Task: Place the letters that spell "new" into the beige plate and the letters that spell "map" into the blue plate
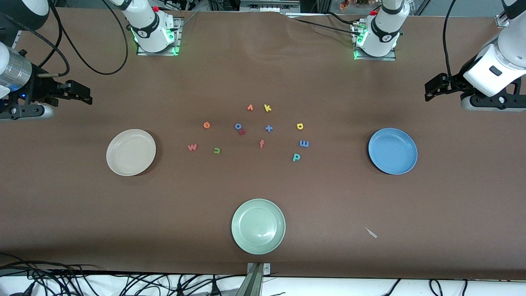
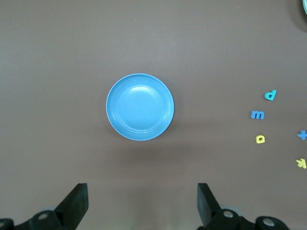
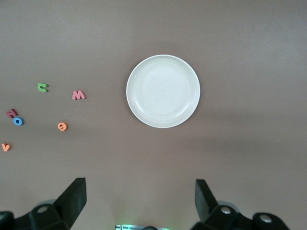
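Beige plate (image 1: 130, 152) empty at right arm's end; w (image 1: 192, 147), n (image 1: 217, 151), e (image 1: 206, 125) lie beside it. Blue plate (image 1: 392, 151) empty at left arm's end; a (image 1: 300, 126), m (image 1: 304, 143), p (image 1: 296, 157) lie nearby.

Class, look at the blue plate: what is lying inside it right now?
Nothing: the blue plate shows only its bare glossy surface. The blue m, yellow a and teal p lie outside on the table. Whatever is underneath the plate is covered.
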You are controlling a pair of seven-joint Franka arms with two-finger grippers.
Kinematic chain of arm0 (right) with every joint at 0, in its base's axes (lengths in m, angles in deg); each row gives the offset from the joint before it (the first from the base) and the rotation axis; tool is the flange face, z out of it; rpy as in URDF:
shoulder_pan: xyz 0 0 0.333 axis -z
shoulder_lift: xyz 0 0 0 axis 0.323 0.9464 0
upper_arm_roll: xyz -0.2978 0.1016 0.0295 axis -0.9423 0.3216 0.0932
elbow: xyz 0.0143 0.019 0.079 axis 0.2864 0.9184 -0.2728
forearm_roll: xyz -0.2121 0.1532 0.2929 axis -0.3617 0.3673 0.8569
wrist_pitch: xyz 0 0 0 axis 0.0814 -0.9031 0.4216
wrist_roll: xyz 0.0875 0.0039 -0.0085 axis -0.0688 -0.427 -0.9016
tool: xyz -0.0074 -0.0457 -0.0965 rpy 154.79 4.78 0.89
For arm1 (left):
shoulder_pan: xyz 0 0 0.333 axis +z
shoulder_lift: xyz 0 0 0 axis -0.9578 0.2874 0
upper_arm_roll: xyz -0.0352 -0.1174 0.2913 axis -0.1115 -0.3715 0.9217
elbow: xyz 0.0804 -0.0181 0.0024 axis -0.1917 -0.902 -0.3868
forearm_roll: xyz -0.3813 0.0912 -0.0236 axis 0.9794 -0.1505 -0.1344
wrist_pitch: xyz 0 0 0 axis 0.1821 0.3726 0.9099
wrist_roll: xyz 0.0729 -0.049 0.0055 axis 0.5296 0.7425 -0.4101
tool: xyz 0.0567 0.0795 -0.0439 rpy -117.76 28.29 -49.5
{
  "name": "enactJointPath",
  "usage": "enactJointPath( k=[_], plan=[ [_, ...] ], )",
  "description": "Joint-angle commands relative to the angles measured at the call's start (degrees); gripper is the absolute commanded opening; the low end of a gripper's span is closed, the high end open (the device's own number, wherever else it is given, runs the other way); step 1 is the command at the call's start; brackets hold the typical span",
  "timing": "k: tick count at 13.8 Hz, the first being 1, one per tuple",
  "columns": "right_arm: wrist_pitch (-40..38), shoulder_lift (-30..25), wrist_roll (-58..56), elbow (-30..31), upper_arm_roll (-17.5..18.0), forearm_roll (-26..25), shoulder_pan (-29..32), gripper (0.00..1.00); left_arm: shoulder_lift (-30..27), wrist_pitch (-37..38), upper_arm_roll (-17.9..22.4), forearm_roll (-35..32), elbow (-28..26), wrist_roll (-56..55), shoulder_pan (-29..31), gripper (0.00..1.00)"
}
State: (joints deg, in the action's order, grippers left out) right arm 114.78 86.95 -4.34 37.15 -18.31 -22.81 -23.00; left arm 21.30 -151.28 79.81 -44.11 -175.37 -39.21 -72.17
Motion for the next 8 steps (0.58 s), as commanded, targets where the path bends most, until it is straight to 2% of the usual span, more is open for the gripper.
enactJointPath(
  k=[1, 8],
  plan=[
    [-0.2, -0.1, -0.1, -0.2, 0.4, -0.9, 0.5, 1.00, 0.6, 0.5, -0.1, 1.3, 1.8, 0.4, -0.2, 1.00],
    [-0.3, -0.1, -0.4, -0.1, 0.4, -0.9, 0.5, 1.00, 3.4, 0.4, 0.1, 0.9, 6.5, 0.0, -0.6, 1.00]
  ],
)
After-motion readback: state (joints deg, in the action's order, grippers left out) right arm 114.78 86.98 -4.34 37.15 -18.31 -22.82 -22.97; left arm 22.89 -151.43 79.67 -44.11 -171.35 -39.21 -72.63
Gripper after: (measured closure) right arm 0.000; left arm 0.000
